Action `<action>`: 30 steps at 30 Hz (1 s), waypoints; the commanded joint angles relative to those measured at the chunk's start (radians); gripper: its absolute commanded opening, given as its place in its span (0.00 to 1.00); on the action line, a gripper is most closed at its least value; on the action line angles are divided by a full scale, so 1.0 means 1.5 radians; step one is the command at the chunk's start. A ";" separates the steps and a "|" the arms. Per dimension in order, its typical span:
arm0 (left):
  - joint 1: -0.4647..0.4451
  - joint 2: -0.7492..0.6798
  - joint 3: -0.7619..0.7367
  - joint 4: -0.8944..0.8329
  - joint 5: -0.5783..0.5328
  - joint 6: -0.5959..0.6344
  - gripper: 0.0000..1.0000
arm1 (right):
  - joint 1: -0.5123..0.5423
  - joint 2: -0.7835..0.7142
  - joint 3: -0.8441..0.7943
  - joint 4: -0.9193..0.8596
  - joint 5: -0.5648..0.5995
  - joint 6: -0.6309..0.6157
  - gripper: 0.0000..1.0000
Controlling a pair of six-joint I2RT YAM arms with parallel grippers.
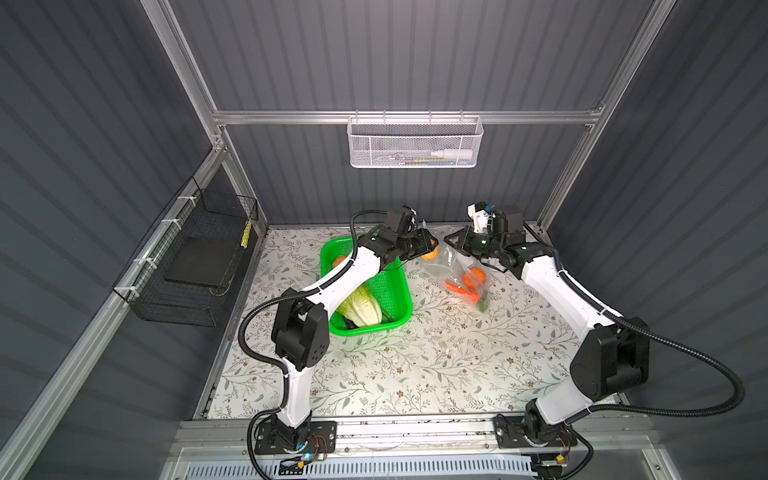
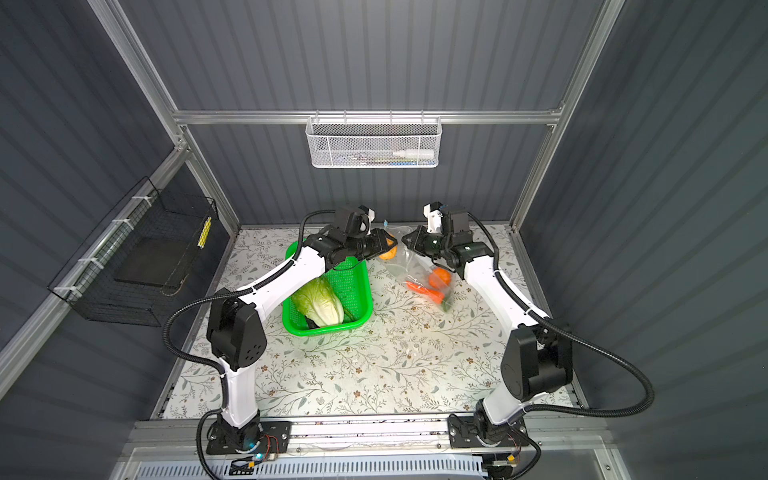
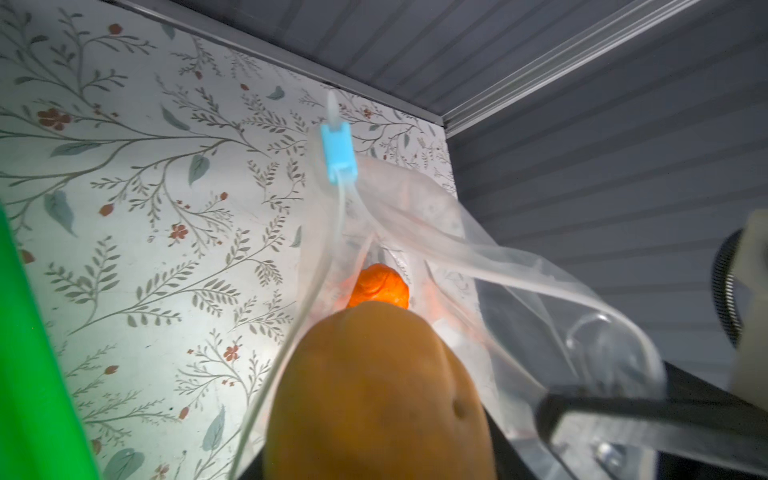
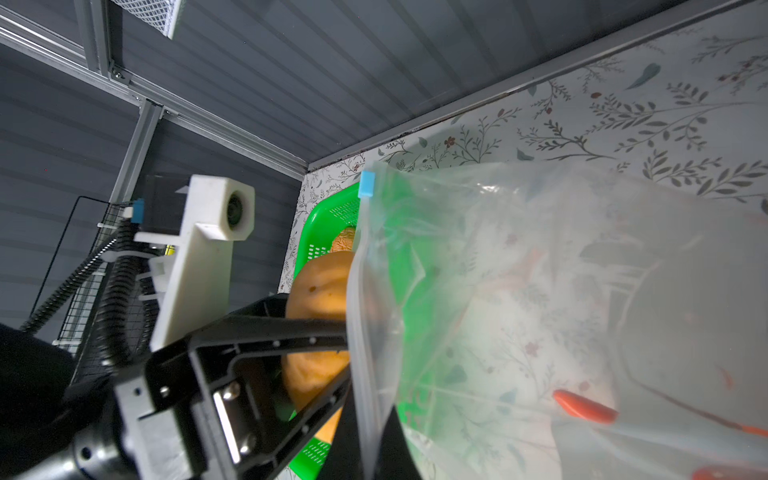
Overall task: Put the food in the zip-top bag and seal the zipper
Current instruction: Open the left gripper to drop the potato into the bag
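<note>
the left tool is clamped around a potato, just above centre in both top views, right at the mouth of the bag. the right tool is pinched shut on the bag's rim, lifting it off the tabletop. i'd push the potato well past the zipper before letting go, or it may catch the lip. a carrot already lies inside. cabbage waits in the basket, left of centre.
</note>
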 commanded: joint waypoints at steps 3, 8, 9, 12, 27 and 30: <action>-0.008 0.038 0.066 -0.074 -0.079 0.001 0.51 | 0.012 -0.012 -0.017 0.022 -0.010 0.018 0.00; -0.016 0.065 0.101 -0.114 -0.083 0.005 0.52 | 0.014 -0.011 -0.009 0.016 -0.005 0.012 0.00; -0.016 0.066 0.104 -0.117 -0.082 0.006 0.52 | 0.015 -0.010 -0.008 0.016 -0.006 0.012 0.00; -0.017 0.063 0.099 -0.115 -0.081 0.005 0.58 | 0.018 -0.009 -0.010 0.017 -0.007 0.014 0.00; -0.018 0.035 0.086 -0.083 -0.074 -0.012 0.79 | 0.018 -0.018 -0.022 0.025 -0.006 0.014 0.00; -0.018 0.029 0.100 -0.077 -0.063 -0.019 0.81 | 0.018 -0.018 -0.021 0.023 -0.004 0.012 0.00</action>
